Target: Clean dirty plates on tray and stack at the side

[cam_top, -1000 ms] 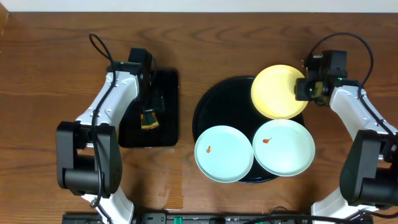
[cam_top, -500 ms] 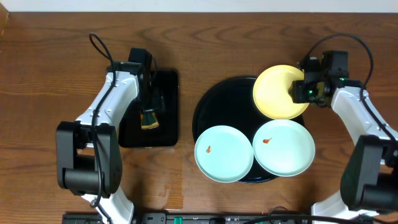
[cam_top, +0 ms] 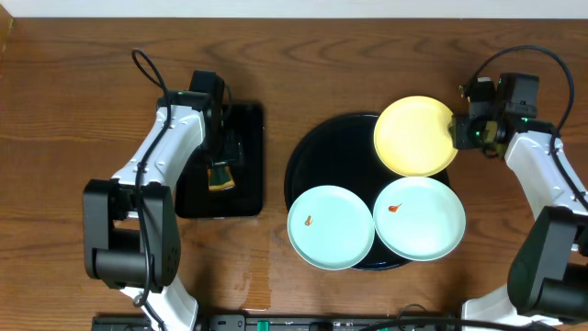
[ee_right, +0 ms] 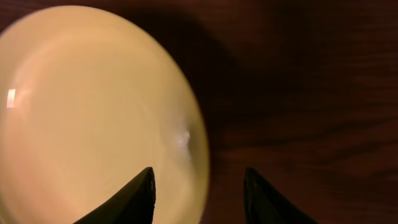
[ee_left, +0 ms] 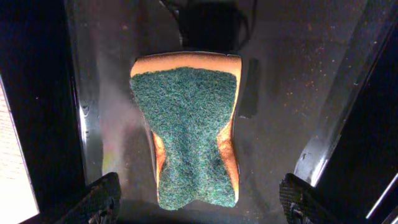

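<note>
Separately, coarse green sponge (ee_left: 189,134), glossy yellow plate (cam_top: 413,135)

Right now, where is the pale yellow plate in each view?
Overhead: yellow plate at upper right, overlapping the black tray's rim, beside the right gripper.
Left wrist: not in it; only a sponge.
Right wrist: yellow plate fills the left half, its rim between the fingertips.
Shared landmark: the right gripper, at the plate's right edge in both.
</note>
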Action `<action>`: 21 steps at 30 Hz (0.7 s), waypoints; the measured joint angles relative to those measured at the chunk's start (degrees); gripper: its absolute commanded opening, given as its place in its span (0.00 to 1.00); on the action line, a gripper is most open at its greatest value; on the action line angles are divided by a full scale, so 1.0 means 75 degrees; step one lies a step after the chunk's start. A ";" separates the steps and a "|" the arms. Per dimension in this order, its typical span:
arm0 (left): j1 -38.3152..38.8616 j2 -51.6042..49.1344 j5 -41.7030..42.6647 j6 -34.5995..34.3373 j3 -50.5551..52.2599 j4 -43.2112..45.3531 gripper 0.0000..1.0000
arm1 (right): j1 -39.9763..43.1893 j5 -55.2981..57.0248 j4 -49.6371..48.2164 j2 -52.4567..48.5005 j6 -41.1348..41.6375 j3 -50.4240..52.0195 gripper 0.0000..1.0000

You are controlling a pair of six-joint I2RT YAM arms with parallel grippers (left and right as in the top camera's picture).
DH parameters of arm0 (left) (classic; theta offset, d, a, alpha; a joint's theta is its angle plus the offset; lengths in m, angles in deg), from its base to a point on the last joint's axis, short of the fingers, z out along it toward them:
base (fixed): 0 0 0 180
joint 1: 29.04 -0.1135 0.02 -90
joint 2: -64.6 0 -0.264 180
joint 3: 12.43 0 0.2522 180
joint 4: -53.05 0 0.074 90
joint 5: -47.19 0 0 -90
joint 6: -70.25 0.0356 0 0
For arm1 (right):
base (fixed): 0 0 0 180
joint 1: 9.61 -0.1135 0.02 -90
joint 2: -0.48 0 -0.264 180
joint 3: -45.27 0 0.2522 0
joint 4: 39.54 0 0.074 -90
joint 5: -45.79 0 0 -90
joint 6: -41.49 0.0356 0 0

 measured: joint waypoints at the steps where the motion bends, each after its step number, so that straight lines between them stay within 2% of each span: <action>1: 0.0000 0.0000 -0.0003 0.0000 0.0000 0.0000 0.82 | 0.0017 0.0044 -0.0064 -0.0015 -0.0041 0.0000 0.46; 9: 0.0000 0.0000 -0.0003 0.0000 0.0000 0.0000 0.82 | 0.0119 -0.0166 -0.0364 -0.0207 -0.0181 0.0000 0.45; 11: 0.0000 0.0000 0.0000 0.0000 0.0000 0.0000 0.82 | 0.0178 -0.0181 -0.0458 -0.0437 -0.0198 0.0000 0.41; 14: 0.0000 0.0000 0.0000 0.0000 0.0003 0.0000 0.82 | 0.0210 -0.0204 -0.0565 -0.0726 -0.0160 0.0000 0.28; 16: 0.0000 0.0000 -0.0003 0.0000 0.0000 0.0003 0.82 | 0.0219 -0.0239 -0.0600 -0.0860 -0.0102 0.0000 0.14; 18: 0.0000 0.0000 -0.0003 0.0000 0.0000 0.0000 0.82 | 0.0219 -0.0280 -0.0603 -0.0892 0.0000 0.0000 0.05; 21: 0.0000 0.0000 -0.0003 0.0000 0.0000 0.0000 0.82 | 0.0219 -0.0364 -0.0577 -0.0892 0.0131 0.0000 0.01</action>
